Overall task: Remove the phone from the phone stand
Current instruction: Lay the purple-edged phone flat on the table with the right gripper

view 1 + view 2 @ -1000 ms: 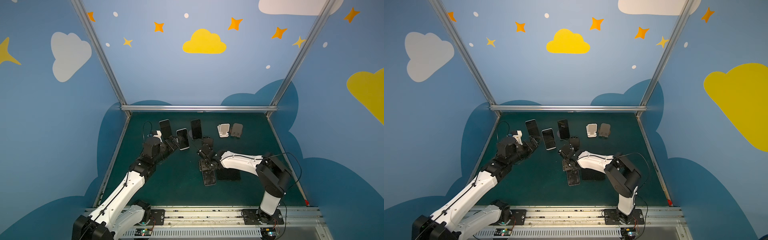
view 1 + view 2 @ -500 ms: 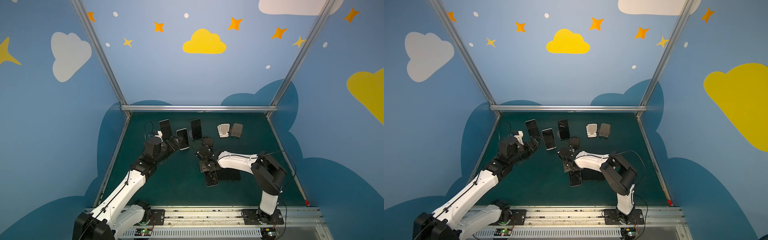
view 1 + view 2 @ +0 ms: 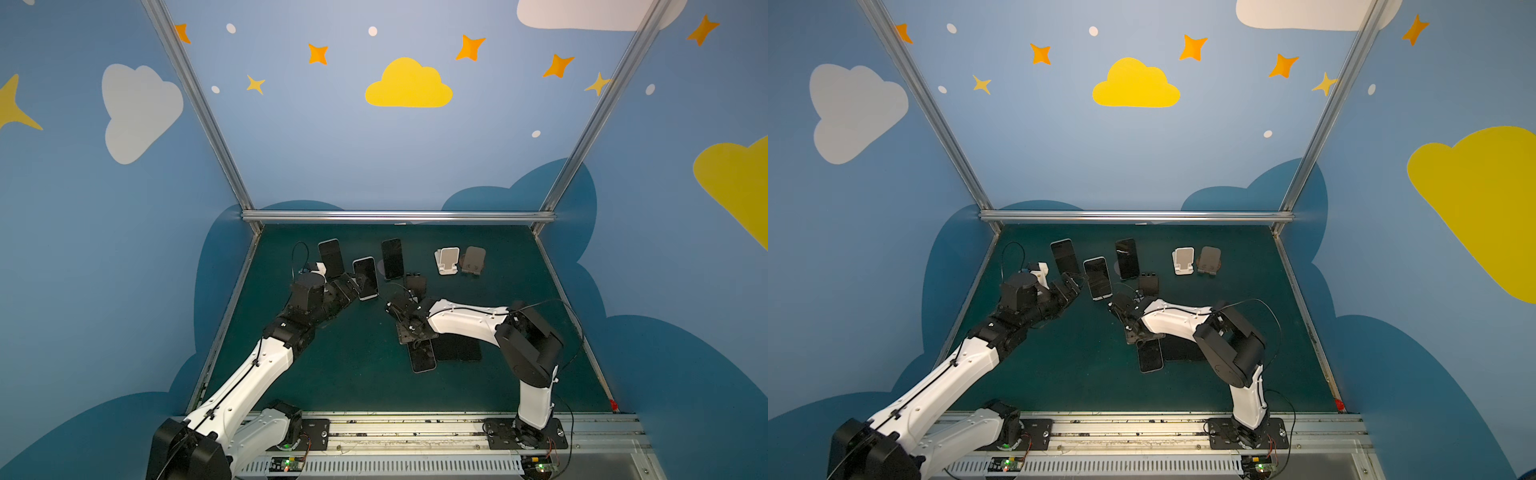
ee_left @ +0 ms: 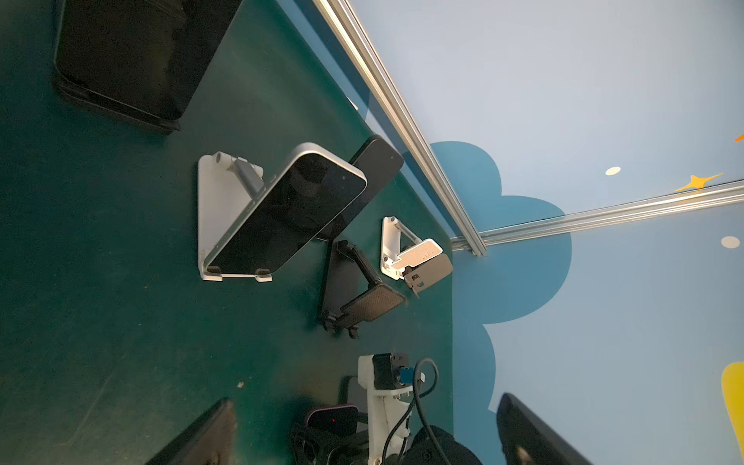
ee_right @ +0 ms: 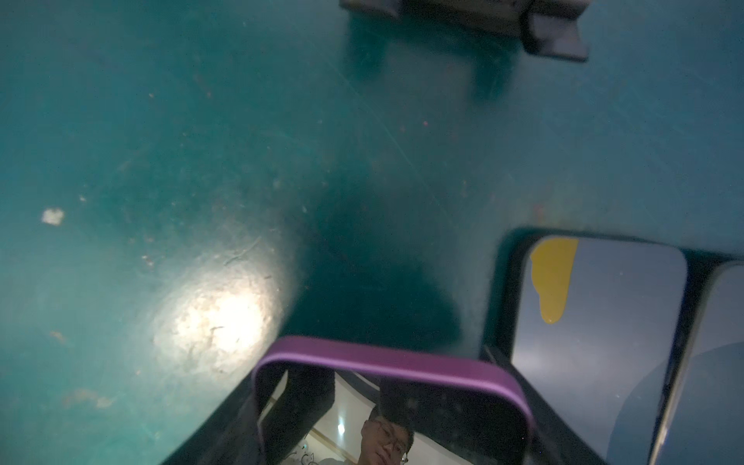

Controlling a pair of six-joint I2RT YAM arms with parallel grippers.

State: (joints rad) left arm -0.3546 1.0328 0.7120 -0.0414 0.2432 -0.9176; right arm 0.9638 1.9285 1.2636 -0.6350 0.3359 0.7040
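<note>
Left gripper (image 3: 350, 286) has edged nearer, jaws apart — phone (image 3: 365, 277) on stand (image 4: 211, 209) just beside at 2 o'clock, long axis toward 12.

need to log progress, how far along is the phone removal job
Done: white stand, brown stand and black stand are empty. In hand: right fingers grip the purple phone low over the table. Left: the silver phone and two black phones on stands; left fingers open nearby.

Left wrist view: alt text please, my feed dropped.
A silver-edged phone leans on a white stand on the green mat, a dark phone propped just behind it. Beyond sit an empty black stand, a small white stand and a brown stand, also empty.
</note>
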